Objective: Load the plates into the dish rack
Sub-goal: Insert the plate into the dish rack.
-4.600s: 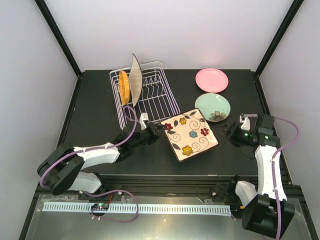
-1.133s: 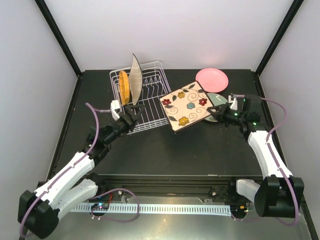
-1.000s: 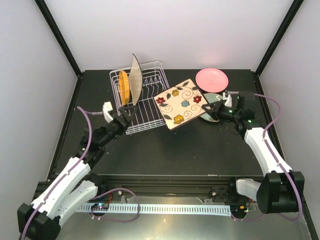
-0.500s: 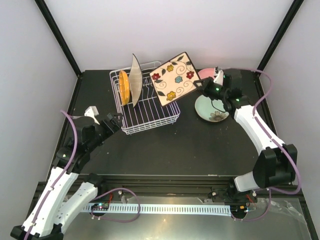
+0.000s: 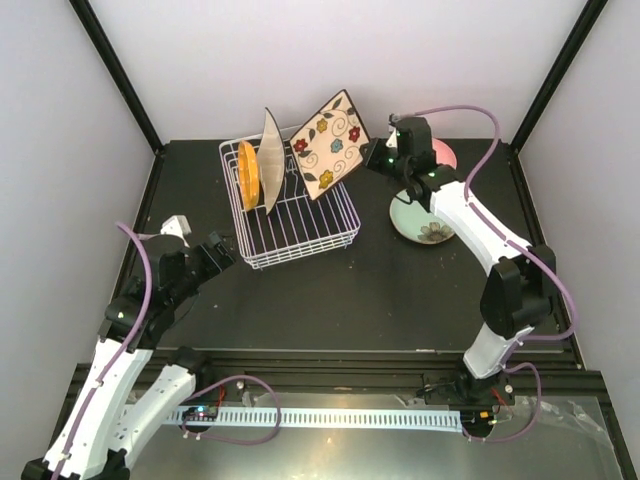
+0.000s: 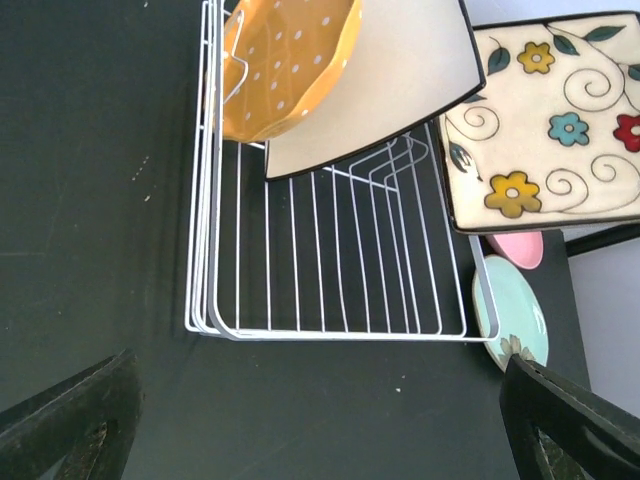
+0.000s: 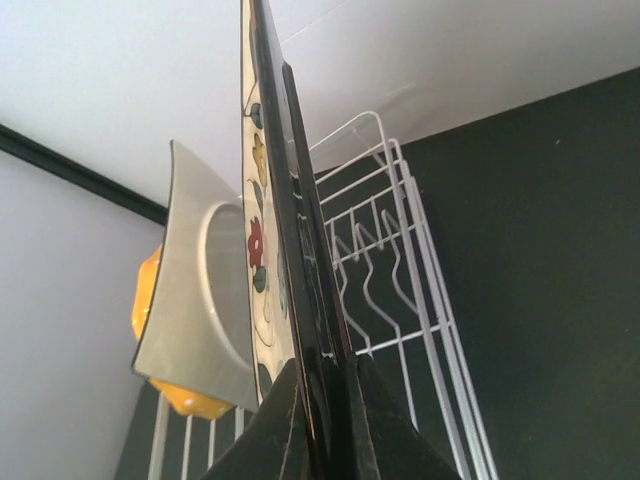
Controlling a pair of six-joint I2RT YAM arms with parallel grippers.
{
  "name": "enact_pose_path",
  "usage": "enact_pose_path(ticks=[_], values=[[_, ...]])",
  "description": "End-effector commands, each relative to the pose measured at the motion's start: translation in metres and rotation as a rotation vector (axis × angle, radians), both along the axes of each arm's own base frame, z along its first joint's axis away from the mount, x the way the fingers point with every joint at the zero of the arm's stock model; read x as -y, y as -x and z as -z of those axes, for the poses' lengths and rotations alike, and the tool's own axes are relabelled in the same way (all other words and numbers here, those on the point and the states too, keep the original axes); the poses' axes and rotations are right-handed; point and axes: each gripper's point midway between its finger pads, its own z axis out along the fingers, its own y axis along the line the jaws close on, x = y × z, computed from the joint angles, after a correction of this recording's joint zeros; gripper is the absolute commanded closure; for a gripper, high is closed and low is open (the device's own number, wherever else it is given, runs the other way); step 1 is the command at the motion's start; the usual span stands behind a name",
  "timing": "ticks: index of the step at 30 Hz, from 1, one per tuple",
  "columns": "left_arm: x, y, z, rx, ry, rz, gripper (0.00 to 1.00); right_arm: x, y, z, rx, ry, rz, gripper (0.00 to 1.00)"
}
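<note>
1. Black worktop [image 5: 300, 300] between pale walls [image 5: 200, 70]; the white wire dish rack [image 5: 305, 250] sits at its back left.
2. In the rack: small orange plate [image 5: 248, 174] stands on edge at the left end. The plain white square plate [image 5: 270, 160] is upright just to its right, close against it.
3. Right tool [image 5: 371, 158]: clamped on the right-hand edge of the cream flowered square plate [image 5: 328, 143]. The right wrist view shows that plate edge-on, pinched between both fingers [image 7: 380, 435].
4. Flowered plate: held on edge and tilted over the right half of the rack, just beside the white square plate, patterned face toward the near side. Cannot tell whether its lower corner touches the wires.
5. Left tool [image 5: 218, 248]: jaws wide apart, nothing between them. It hovers over bare worktop near the rack's near-left corner, apart from it and pointing at it.
6. Pale green plate [image 5: 425, 222] lies flat on the worktop right of the rack. The pink plate [image 5: 445, 158] lies behind it, partly hidden by the right arm [image 5: 470, 225].
</note>
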Motion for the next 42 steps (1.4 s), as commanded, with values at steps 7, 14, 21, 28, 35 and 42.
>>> enact_pose_path(ticks=[7,14,21,28,35,42], values=[[-0.008,-0.005,-0.01,-0.003,-0.067,-0.003,0.01,-0.034,-0.036,-0.113,0.386,0.059,0.116,0.99],[-0.013,-0.006,-0.005,-0.021,-0.081,-0.023,0.01,-0.049,-0.048,-0.123,0.432,0.153,0.164,0.99],[-0.017,-0.008,-0.002,-0.031,-0.085,-0.032,0.01,-0.069,-0.048,-0.122,0.462,0.274,0.212,0.99],[-0.02,-0.008,-0.001,-0.034,-0.089,-0.041,0.01,-0.084,-0.047,-0.111,0.454,0.326,0.22,0.99],[-0.022,-0.007,0.0,-0.035,-0.089,-0.043,0.01,-0.094,-0.043,-0.101,0.44,0.339,0.233,0.99],[-0.024,-0.005,-0.001,-0.032,-0.094,-0.041,0.01,-0.104,-0.04,-0.089,0.416,0.335,0.251,0.99]])
